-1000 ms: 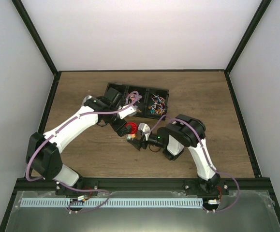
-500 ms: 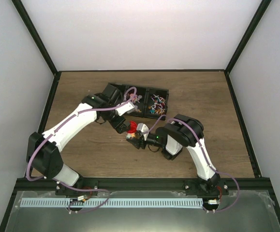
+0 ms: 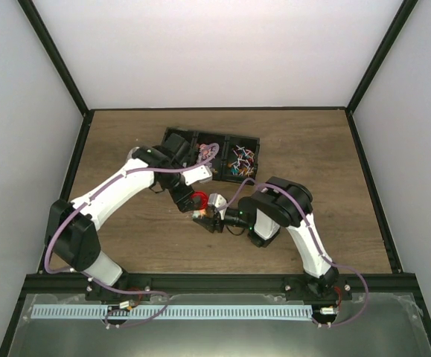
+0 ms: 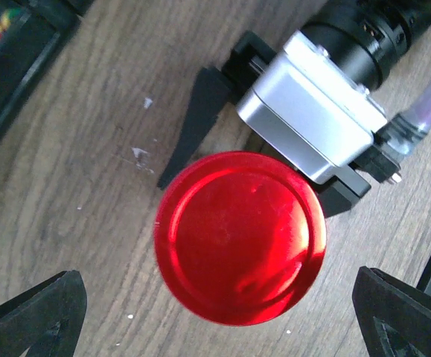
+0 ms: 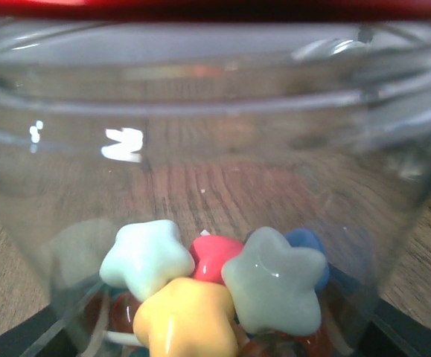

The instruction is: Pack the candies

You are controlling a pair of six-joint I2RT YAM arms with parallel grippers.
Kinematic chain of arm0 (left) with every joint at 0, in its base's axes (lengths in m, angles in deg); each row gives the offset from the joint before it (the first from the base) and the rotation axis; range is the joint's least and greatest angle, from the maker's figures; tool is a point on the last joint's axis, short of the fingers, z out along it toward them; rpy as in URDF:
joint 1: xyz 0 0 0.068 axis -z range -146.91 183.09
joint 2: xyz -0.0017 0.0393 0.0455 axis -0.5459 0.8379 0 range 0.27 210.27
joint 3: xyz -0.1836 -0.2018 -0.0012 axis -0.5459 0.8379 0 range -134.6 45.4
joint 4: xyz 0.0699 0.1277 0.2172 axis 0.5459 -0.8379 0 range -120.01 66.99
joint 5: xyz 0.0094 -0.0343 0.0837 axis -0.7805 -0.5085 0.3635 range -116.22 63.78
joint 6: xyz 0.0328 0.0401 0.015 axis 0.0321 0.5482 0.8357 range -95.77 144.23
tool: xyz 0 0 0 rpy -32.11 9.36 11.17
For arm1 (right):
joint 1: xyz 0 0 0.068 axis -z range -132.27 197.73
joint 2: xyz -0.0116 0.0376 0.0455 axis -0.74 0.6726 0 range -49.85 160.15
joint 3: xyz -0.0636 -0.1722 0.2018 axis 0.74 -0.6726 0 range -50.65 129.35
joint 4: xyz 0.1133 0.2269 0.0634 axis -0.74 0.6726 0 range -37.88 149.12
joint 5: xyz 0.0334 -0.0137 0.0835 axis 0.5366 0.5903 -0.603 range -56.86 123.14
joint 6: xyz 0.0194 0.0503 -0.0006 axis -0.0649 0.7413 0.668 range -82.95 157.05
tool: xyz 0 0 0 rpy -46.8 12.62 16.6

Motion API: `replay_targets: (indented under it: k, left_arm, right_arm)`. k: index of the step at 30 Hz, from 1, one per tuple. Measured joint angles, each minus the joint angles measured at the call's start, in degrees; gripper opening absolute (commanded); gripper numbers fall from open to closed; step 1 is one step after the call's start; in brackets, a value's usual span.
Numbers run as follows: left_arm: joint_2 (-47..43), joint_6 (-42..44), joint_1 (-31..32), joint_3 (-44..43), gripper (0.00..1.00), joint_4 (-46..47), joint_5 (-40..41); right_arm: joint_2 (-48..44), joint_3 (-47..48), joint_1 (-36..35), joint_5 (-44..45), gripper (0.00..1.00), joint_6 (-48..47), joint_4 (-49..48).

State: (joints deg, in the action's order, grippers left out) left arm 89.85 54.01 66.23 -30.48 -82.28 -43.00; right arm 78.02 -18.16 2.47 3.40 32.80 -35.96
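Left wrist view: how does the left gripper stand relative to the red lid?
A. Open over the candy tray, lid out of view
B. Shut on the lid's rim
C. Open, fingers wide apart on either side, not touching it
C: the left gripper is open, its fingers far out on either side of the red lid and clear of it. The lid tops the clear jar held by the right gripper.

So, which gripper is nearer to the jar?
Right. The right gripper has the jar between its fingers, below the red lid. The open left gripper is above that lid, with its fingers wide apart.
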Motion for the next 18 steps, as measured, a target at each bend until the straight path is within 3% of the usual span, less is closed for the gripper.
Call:
replay_targets:
  k: [18]
  left_arm:
    - [0.13,-2.51,3.65,3.61,0.95,4.72,3.19]
  right_arm:
    - [-0.02,-0.26,-0.31,1.25,0.63,-0.26,-0.07]
